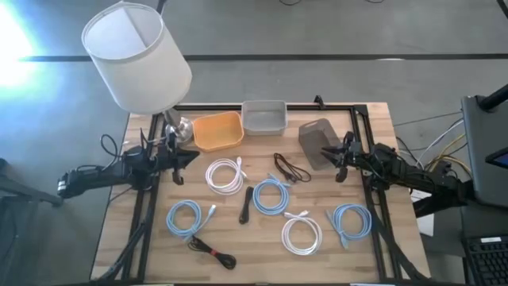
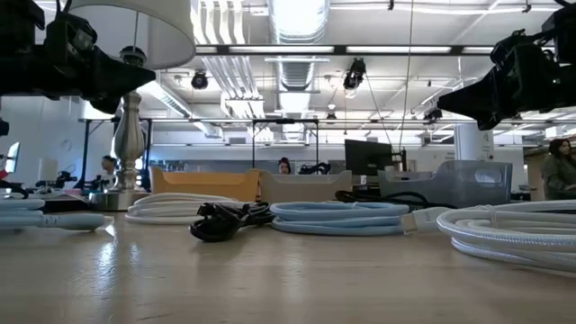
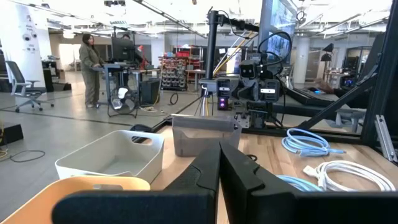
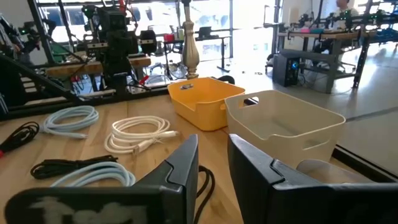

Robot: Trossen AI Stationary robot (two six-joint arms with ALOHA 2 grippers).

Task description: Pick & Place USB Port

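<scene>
Left claw hovers at the left-centre of the overhead frame, beside the lamp base and just below-left of the orange bin; its fingers are pressed together with only a hairline seam, holding nothing. Right claw hangs at the right-centre, just beside the grey bin; its fingers stand a narrow gap apart, empty and clear of the table. An off-white bin sits between the orange and grey ones at the top-centre. The cables lie loose across the lower half: white coils, blue coils, black cords, and a black stick-shaped piece at centre. None is gripped.
</scene>
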